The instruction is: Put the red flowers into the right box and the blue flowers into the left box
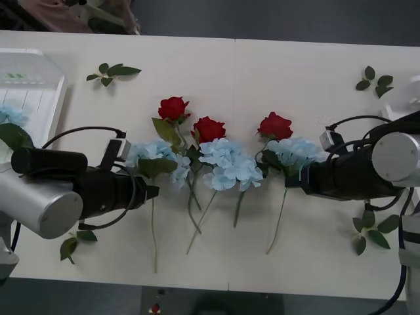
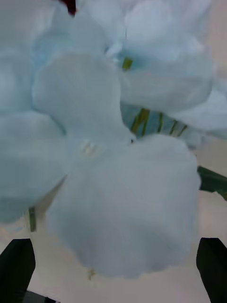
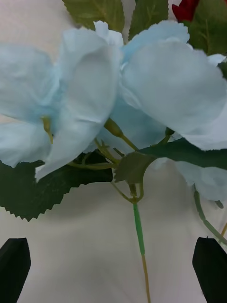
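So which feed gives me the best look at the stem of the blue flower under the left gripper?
The left wrist view: the blue flower shows its thin green stem running between the open black fingers. The front view shows that stem small, beside the left gripper. The right wrist view has a different blue cluster.

On the table point(image 1: 262, 65), three roses point(image 1: 209, 128) lie in a row across the middle, with three hydrangea clusters point(image 1: 230, 164) just in front of them, stems pointing toward the near edge. The left box point(image 1: 39, 85) sits at the far left corner, holding a fourth cluster point(image 1: 10, 115). Loose leaf sprigs point(image 1: 111, 71) lie near the far edge and both near corners.
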Robot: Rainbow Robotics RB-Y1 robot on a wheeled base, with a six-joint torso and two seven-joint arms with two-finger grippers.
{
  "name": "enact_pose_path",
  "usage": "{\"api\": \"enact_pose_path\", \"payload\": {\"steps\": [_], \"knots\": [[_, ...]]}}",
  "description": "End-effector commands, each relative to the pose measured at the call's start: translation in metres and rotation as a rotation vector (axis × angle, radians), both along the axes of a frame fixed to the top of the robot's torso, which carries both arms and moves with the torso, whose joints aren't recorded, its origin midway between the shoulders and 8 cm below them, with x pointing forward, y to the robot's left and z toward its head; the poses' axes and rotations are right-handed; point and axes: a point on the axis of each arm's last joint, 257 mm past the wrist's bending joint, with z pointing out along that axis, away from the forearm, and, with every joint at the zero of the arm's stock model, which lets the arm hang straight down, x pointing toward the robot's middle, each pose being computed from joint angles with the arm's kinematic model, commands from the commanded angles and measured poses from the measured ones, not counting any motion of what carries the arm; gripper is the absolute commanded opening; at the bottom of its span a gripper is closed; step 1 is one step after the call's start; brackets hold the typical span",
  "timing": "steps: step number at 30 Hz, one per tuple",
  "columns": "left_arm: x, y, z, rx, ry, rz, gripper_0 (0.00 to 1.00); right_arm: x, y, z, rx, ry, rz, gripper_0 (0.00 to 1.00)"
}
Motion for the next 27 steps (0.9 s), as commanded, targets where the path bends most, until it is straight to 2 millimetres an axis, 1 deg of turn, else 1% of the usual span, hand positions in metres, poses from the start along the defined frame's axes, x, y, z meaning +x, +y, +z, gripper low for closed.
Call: {"api": "enact_pose_path", "payload": {"steps": [1, 4, 7, 11, 19, 23, 25, 26, 27], "knots": [[0.018, -0.023, 0.020, -0.049, -0.029, 0.011, 1.00, 0.006, 0.001, 0.008, -0.001, -0.052, -0.031, 1.00], [0.026, -0.034, 0.014, -0.035, -0.018, -0.006, 1.00, 0.006, 0.005, -0.001, -0.024, -0.058, -0.038, 1.00], [0.030, -0.041, 0.015, -0.038, -0.017, -0.014, 1.00, 0.006, 0.007, -0.007, -0.052, -0.059, -0.048, 1.00], [0.029, -0.045, 0.011, -0.043, -0.010, -0.014, 1.00, 0.005, 0.009, -0.014, -0.083, -0.051, -0.053, 1.00], [0.048, -0.054, -0.007, -0.053, 0.024, 0.012, 1.00, 0.012, 0.026, -0.032, -0.093, -0.066, -0.032, 1.00], [0.055, -0.057, -0.014, -0.047, 0.025, 0.013, 1.00, 0.011, 0.031, -0.041, -0.100, -0.055, -0.021, 1.00], [0.057, -0.059, -0.014, -0.048, 0.015, 0.010, 0.88, 0.009, 0.032, -0.050, -0.103, -0.040, -0.018, 1.00], [0.057, -0.059, -0.014, -0.048, 0.014, 0.008, 0.85, 0.009, 0.032, -0.050, -0.103, -0.041, -0.018, 1.00], [0.057, -0.059, -0.014, -0.046, 0.013, 0.008, 0.80, 0.008, 0.032, -0.052, -0.106, -0.040, -0.016, 1.00]]}}
